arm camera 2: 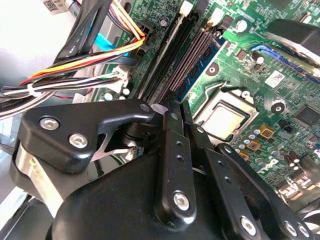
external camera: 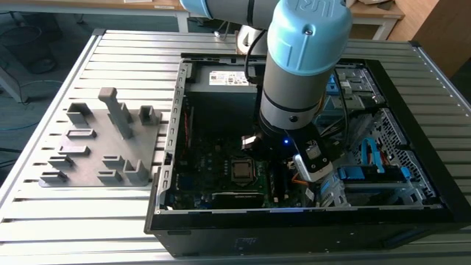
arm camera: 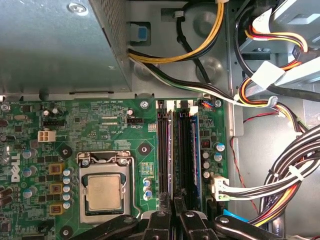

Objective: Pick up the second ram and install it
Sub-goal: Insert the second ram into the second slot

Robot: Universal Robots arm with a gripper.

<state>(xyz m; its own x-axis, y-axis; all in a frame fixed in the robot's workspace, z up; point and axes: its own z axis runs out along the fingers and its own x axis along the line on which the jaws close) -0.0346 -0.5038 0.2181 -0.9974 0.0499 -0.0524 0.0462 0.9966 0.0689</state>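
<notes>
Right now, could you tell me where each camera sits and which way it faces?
Exterior view: off the arm, above, looking down at the open computer case; the arm shows.
First wrist view: on the wrist, facing the motherboard; gripper linkage shows.
Second wrist view: on the wrist, oblique along the RAM slots; gripper shows.
All share the CPU socket.

We've got a ribbed metal counter [external camera: 110, 221] here, with a grey fixture plate [external camera: 103, 146] of upright blocks sitting toward the exterior view's left and an open black PC case [external camera: 309, 221] right beside it.
</notes>
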